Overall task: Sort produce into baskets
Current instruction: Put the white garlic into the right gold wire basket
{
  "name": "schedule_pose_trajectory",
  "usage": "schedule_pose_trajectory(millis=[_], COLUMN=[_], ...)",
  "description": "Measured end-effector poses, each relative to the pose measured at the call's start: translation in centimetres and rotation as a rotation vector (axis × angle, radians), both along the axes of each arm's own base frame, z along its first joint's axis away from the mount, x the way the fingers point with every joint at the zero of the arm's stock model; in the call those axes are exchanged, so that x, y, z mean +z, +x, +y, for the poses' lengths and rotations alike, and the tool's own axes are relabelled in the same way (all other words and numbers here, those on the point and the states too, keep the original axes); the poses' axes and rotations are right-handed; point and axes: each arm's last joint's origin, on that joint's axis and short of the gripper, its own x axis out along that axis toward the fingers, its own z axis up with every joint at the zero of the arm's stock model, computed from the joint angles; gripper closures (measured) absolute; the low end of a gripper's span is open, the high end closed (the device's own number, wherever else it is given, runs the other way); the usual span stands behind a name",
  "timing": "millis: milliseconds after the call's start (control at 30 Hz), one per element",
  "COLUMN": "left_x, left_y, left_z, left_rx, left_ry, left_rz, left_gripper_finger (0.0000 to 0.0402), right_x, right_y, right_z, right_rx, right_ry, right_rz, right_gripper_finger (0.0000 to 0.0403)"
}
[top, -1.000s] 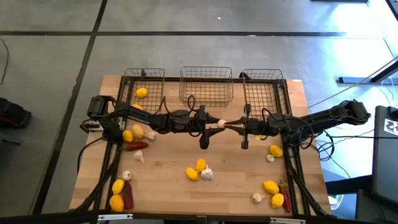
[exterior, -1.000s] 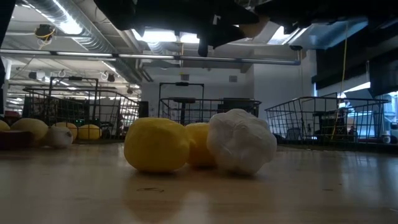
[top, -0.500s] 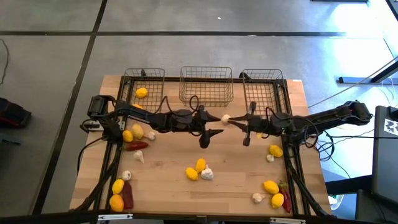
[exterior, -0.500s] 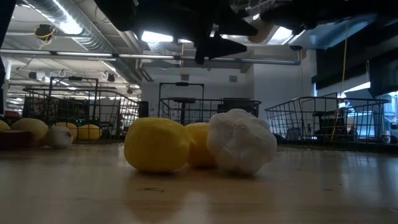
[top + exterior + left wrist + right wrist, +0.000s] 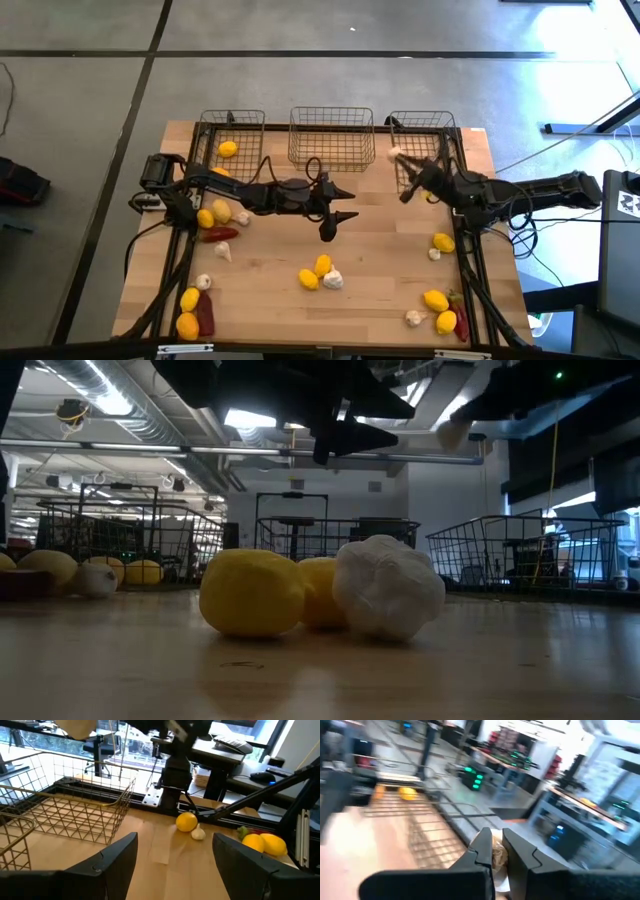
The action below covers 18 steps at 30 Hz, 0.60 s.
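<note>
Garlic bulb (image 5: 395, 153), whitish, seemingly papery, in right hand (image 5: 399, 157).

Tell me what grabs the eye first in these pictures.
The right gripper holds a whitish garlic bulb at the right-hand dark wire-mesh basket. The left gripper hangs mid-table, jaws open and empty. Round yellow lemons lie scattered over the wooden table.

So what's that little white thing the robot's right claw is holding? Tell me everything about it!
It's a garlic bulb, small, whitish and lumpy, with a papery-looking skin. The right gripper is pinching it between its two dark fingers, so only part of it peeks out. It's held up in the air, touching nothing but those fingers. From above, it hangs at the left edge of the right basket, not inside it yet.
</note>
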Motion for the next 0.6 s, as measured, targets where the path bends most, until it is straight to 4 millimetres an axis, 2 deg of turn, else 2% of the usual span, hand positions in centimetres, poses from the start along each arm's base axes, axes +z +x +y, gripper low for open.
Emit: schedule_pose_trajectory(millis=[167,600], left_x=[0.0,0.0], left_y=[0.0,0.0], left_z=[0.0,0.0], left_rx=[0.000,-0.001], left_ry=[0.000,0.006], left_rz=[0.000,0.001], left_gripper_finger=[0.0149,0.0149], right_x=[-0.4,-1.6], right_y=[-0.5,-2.1], right_z=[-2.2,-8.5], right_rx=[-0.125,-0.288], right_ry=[0.002,0.108], right_rz=[0.051,0.100], right_gripper_finger=[0.0377,0.0377])
